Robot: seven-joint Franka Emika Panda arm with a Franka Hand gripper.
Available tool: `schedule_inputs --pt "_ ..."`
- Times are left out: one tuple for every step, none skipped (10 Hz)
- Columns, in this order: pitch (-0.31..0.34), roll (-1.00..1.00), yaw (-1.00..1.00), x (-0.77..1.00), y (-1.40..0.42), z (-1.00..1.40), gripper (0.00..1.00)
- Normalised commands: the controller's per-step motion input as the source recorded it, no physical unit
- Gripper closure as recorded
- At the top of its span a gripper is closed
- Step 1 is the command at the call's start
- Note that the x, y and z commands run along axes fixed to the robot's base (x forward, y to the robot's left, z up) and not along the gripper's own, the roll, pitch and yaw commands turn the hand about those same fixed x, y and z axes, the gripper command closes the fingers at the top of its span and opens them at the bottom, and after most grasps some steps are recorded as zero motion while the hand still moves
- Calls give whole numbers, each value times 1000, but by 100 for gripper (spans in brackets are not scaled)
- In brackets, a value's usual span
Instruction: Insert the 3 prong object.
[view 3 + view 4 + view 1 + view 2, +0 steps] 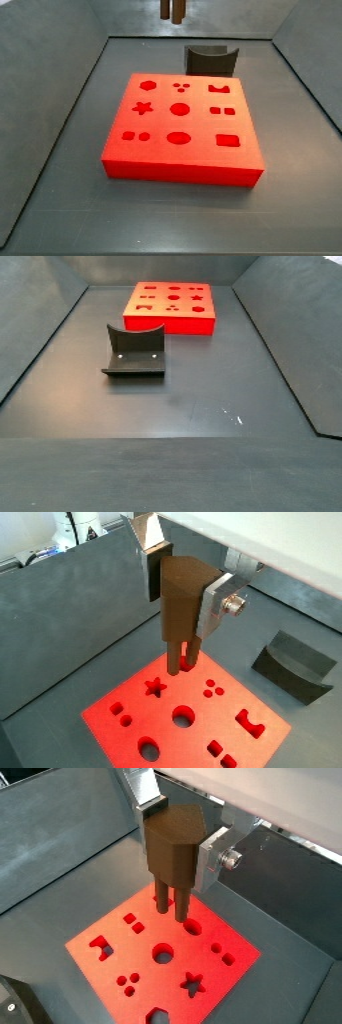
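Note:
My gripper (187,592) is shut on the 3 prong object (183,607), a brown peg held upright with its thin prongs (183,660) pointing down. The silver fingers (214,853) clamp its thick upper body in both wrist views. The peg (171,853) hangs well above the red block (140,938), clear of it. The red block (201,125) lies flat on the floor with several shaped holes, including a group of three small round ones (214,690). In a side view only the prong tips (174,10) show at the upper edge. The gripper is out of view in the side view facing the block's front face (171,322).
A dark grey curved holder (210,58) stands on the floor beside the red block, seen also in a wrist view (294,664) and a side view (135,351). Grey sloping walls (67,90) enclose the floor on all sides.

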Motion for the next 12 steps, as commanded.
schedule_inputs --pt "0 0 -14 49 0 0 100" --pt "0 0 -206 297 154 -77 100" --pt "0 -3 -314 434 514 -100 100" --pt "0 -23 -334 463 623 -86 100" --pt "0 0 -351 457 626 -89 100" --pt "0 0 -400 457 580 -160 100" --pt "-6 0 -560 303 397 -626 100" --pt "-34 6 -637 209 223 -797 100" --pt "-47 0 -609 166 274 -849 100" --pt "-123 0 -474 0 423 -831 100" --pt "-96 29 -426 -3 323 -743 100" --pt "-100 0 -406 0 257 -720 100"
